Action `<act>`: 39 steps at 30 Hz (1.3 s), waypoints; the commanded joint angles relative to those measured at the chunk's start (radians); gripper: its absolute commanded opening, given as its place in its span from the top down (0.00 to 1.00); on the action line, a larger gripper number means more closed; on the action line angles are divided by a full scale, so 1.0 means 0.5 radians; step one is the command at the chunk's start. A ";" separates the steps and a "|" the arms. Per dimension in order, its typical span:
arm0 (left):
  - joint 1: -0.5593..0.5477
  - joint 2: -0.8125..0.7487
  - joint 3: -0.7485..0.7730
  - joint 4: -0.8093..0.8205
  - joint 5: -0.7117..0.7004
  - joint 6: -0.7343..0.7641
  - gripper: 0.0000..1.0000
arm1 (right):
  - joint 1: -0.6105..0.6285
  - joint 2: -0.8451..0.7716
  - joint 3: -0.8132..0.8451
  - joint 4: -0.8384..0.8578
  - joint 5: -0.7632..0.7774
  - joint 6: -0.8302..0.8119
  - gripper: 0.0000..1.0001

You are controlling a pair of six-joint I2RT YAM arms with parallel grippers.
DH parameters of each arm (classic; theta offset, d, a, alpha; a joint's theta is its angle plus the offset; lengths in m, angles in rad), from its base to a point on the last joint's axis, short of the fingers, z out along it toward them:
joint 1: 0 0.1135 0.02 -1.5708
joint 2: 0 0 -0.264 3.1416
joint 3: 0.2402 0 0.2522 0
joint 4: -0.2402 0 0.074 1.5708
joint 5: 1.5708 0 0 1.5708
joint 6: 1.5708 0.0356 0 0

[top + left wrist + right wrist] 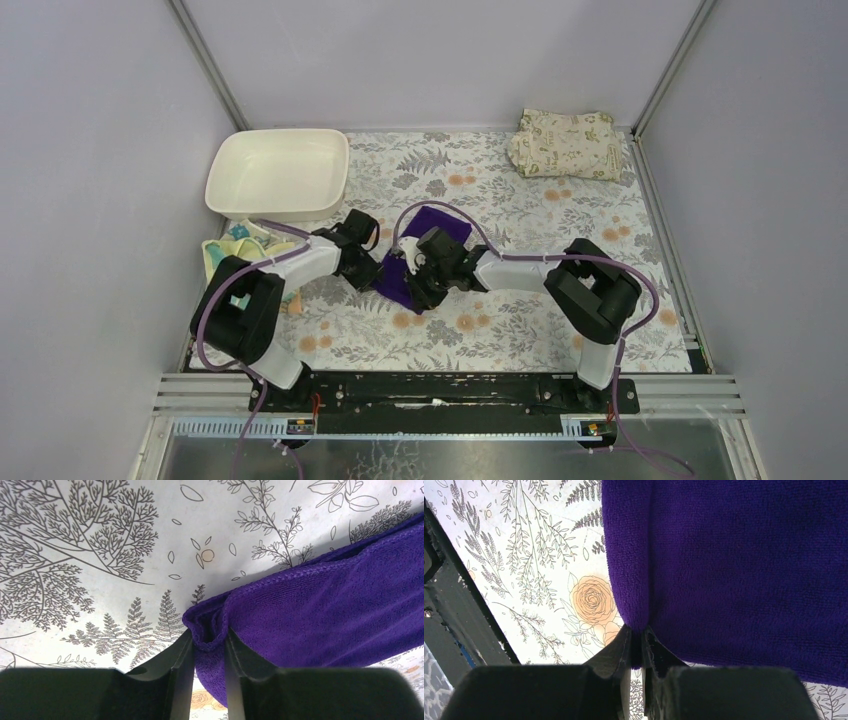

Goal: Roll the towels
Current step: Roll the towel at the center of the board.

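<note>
A dark purple towel [441, 222] lies partly folded on the flower-printed table cover [520, 320], between my two arms. My left gripper [378, 272] stands at its left end. In the left wrist view the narrow jaws [210, 635] are closing on a bunched corner of the purple towel [325, 605], with cloth touching both fingers. My right gripper [413, 276] is shut on the near edge. The right wrist view shows its jaws [637, 630] pinching a fold of the purple towel [744, 560]. A pale yellow towel with teal marks [226, 252] lies at the left edge, partly hidden by my left arm.
A white tub [278, 175] stands at the back left, close behind the left arm. A beige leaf-printed folded cloth [565, 143] lies at the back right. A black rail [454, 610] runs along the table's near edge.
</note>
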 commanded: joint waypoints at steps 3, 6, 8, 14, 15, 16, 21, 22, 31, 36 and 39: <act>0.004 0.103 0.007 -0.115 -0.284 0.057 0.86 | -0.005 -0.095 -0.047 -0.016 -0.096 0.055 0.92; 0.006 0.089 0.052 -0.173 -0.328 0.100 0.89 | -0.028 -0.108 -0.078 0.034 -0.163 0.103 0.93; 0.006 0.093 0.082 -0.203 -0.348 0.131 0.88 | -0.061 -0.105 -0.092 0.058 -0.225 0.149 0.93; 0.030 0.042 0.110 -0.217 -0.332 0.216 0.62 | -0.194 -0.058 -0.115 0.145 -0.475 0.302 0.93; 0.038 0.017 0.108 -0.213 -0.324 0.232 0.57 | -0.225 -0.047 -0.126 0.174 -0.541 0.330 0.93; 0.048 -0.016 0.093 -0.201 -0.303 0.245 0.53 | -0.245 -0.035 -0.130 0.200 -0.591 0.357 0.93; 0.108 -0.271 -0.072 -0.083 -0.170 0.262 0.29 | -0.299 0.043 -0.131 0.295 -0.779 0.472 0.93; 0.121 -0.327 -0.110 -0.067 -0.145 0.265 0.25 | -0.316 0.062 -0.136 0.323 -0.815 0.502 0.93; 0.185 -0.847 -0.439 0.018 0.068 0.330 0.09 | -0.419 0.267 -0.128 0.407 -0.996 0.712 0.93; 0.199 -1.036 -0.574 0.091 0.184 0.336 0.06 | -0.460 0.323 -0.128 0.403 -1.029 0.755 0.93; 0.199 -1.049 -0.640 0.192 0.304 0.334 0.06 | -0.472 0.347 -0.110 0.377 -1.031 0.763 0.92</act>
